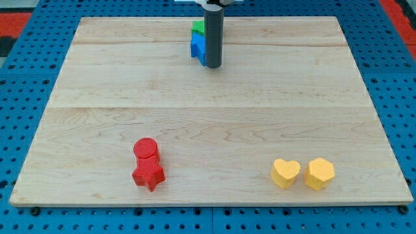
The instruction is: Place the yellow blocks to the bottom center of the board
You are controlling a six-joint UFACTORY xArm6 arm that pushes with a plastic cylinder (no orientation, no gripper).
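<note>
A yellow heart block (285, 173) and a yellow hexagon block (320, 173) lie side by side, touching or nearly so, near the board's bottom edge at the view's right. My tip (214, 66) stands far from them at the top centre, against the right side of a blue block (197, 47). The rod hides part of that block.
A green block (198, 27) sits just above the blue block, partly hidden by the rod. A red cylinder (146, 148) and a red star block (149, 173) touch at the bottom left of centre. The wooden board (97, 97) rests on a blue pegboard.
</note>
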